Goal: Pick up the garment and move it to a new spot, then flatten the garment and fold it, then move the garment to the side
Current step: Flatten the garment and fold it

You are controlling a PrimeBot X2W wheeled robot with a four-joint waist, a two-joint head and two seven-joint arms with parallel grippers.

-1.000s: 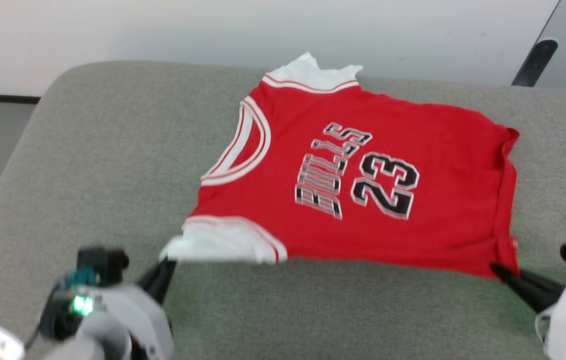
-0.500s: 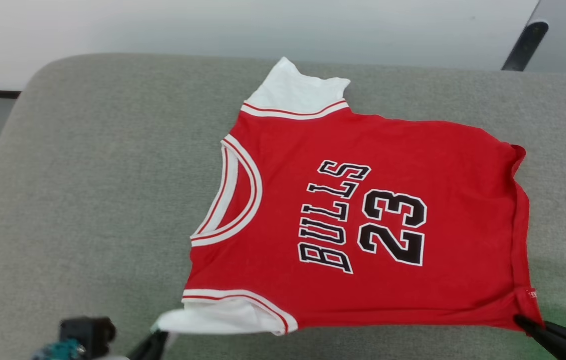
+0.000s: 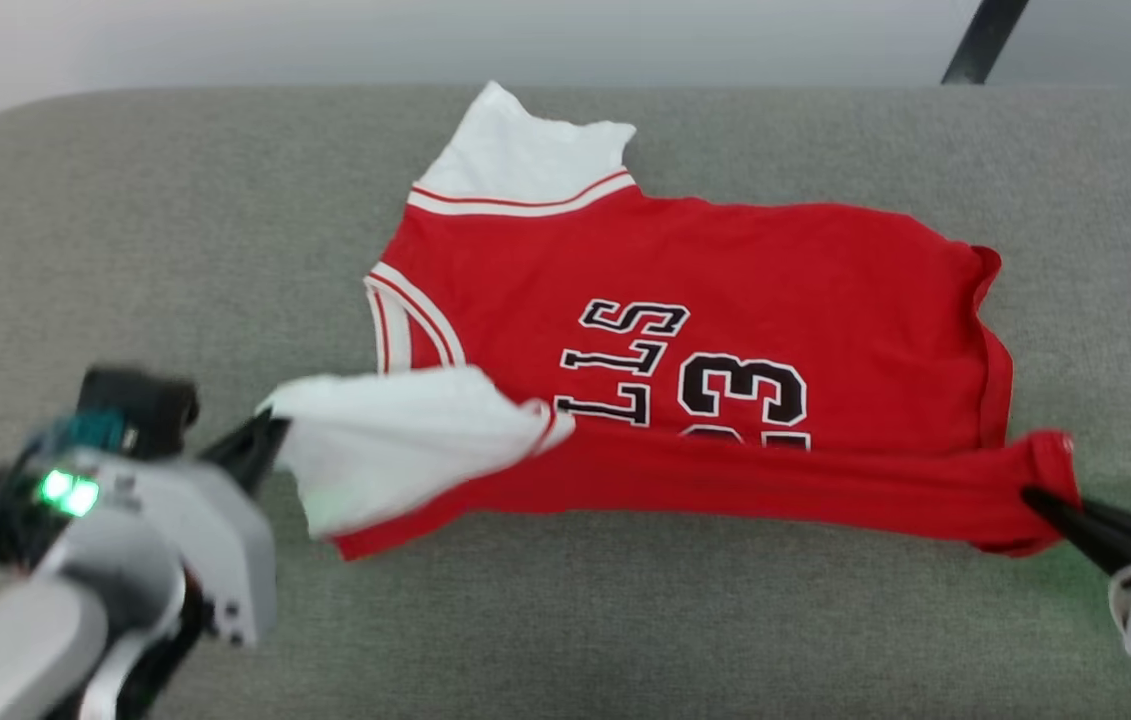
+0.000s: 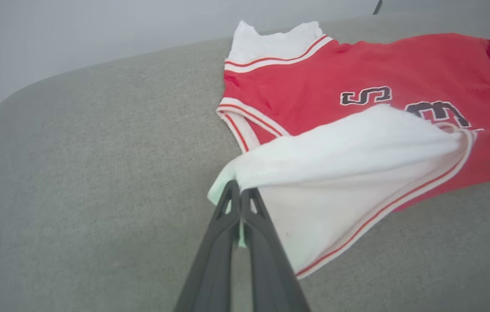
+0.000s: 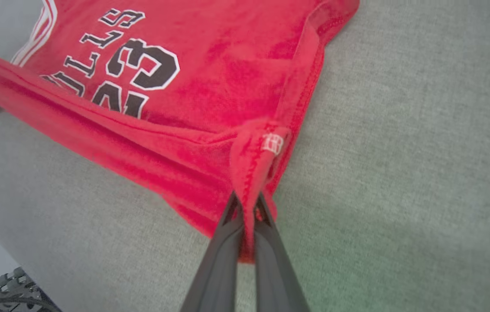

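The garment (image 3: 725,290) is a red T-shirt with white sleeves and black lettering, spread on the grey cushion (image 3: 175,230). Its near edge is lifted and folded over toward the far side, covering the lower part of the lettering. My left gripper (image 3: 270,432) is shut on the white near sleeve (image 4: 348,160), pinching its corner in the left wrist view at the gripper (image 4: 238,195). At the lower right my right gripper (image 3: 1035,497) is shut on the red hem corner (image 5: 257,156), which runs between its fingers (image 5: 266,216).
The grey cushion's rounded far-left corner (image 4: 19,95) meets a pale wall. A dark pole (image 3: 985,35) slants at the top right. Bare cushion lies in front of the garment (image 3: 625,620) and to its left.
Both grippers have lifted the garment's near edge and carried it toward the far side, folding it over the lettering. The head camera has also shifted.
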